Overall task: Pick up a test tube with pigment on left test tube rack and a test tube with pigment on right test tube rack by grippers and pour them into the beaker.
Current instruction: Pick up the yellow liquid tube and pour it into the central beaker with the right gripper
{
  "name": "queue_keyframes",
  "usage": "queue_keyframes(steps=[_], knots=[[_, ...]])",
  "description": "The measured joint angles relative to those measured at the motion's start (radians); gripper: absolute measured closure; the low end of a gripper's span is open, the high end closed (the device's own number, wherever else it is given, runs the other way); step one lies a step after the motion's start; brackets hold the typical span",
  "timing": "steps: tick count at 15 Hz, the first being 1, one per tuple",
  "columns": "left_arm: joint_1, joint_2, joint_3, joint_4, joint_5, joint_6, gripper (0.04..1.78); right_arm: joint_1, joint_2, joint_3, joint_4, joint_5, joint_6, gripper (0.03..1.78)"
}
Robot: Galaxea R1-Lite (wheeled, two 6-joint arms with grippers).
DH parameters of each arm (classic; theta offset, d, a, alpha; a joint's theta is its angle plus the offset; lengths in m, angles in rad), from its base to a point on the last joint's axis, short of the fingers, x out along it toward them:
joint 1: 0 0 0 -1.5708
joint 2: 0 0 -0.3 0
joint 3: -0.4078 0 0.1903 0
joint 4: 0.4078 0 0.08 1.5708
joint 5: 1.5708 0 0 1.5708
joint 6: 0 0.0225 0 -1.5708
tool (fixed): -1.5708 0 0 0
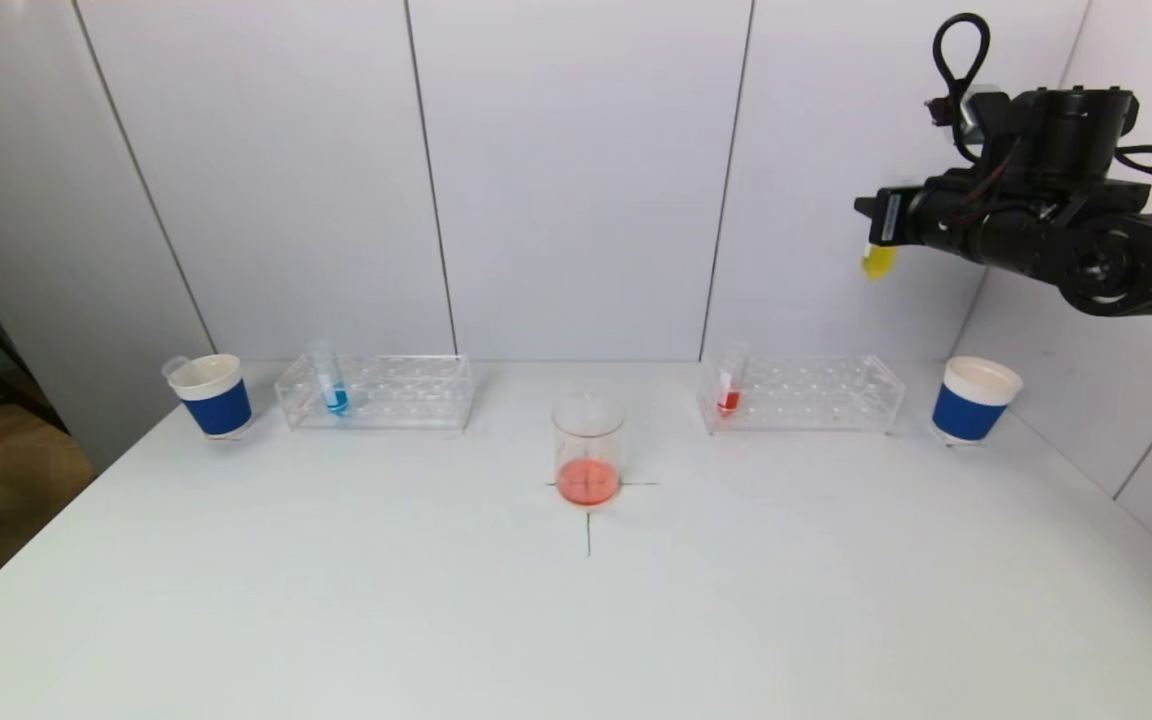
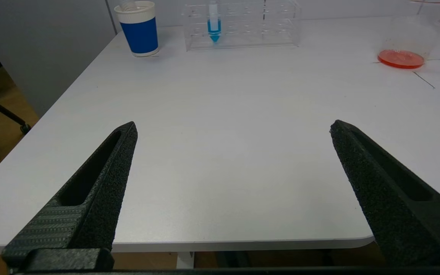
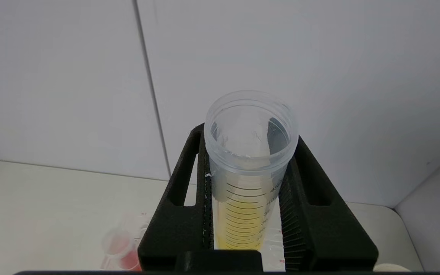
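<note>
High above the right rack [image 1: 802,393], right gripper [image 1: 874,245] jaws clench the yellow tube [image 3: 248,172]; left gripper [image 2: 231,168] released.

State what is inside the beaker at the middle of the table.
A shallow layer of orange-red liquid covers the bottom of the beaker; above it the glass looks empty. Nothing hides its contents.

1. A white rectangular tabletop [image 1: 336,600] carries everything.
2. Near its far left corner stands a white paper cup with a blue sleeve [image 1: 213,396].
3. Beside it, along the far edge, sits a clear plastic tube rack [image 1: 376,392].
4. A clear glass beaker with orange-red liquid [image 1: 588,452] stands mid-tabletop on a black cross mark.
5. A second clear plastic rack [image 1: 802,394] sits along the far edge, right of the middle.
6. A matching blue-sleeved paper cup [image 1: 973,400] stands near the far right corner.
</note>
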Motion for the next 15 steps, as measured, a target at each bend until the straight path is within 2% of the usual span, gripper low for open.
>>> queue_keyframes(steps=[2, 3, 4, 6, 9, 13, 15], knots=[[0.000, 0.000, 0.000, 0.000, 0.000, 0.000, 0.06, 0.022, 0.000, -0.059, 0.009, 0.003, -0.045, 1.27], [0.000, 0.000, 0.000, 0.000, 0.000, 0.000, 0.06, 0.034, 0.003, -0.087, 0.010, 0.011, -0.086, 1.27], [0.000, 0.000, 0.000, 0.000, 0.000, 0.000, 0.06, 0.045, 0.004, -0.104, 0.010, 0.037, -0.129, 1.27], [0.000, 0.000, 0.000, 0.000, 0.000, 0.000, 0.06, 0.071, 0.008, -0.126, 0.011, 0.107, -0.195, 1.27], [0.000, 0.000, 0.000, 0.000, 0.000, 0.000, 0.06, 0.133, 0.023, -0.187, 0.031, 0.172, -0.220, 1.27], [0.000, 0.000, 0.000, 0.000, 0.000, 0.001, 0.06, 0.198, 0.064, -0.279, 0.046, 0.327, -0.256, 1.27], [0.000, 0.000, 0.000, 0.000, 0.000, 0.000, 0.06, 0.228, 0.072, -0.297, 0.112, 0.393, -0.287, 1.27]])
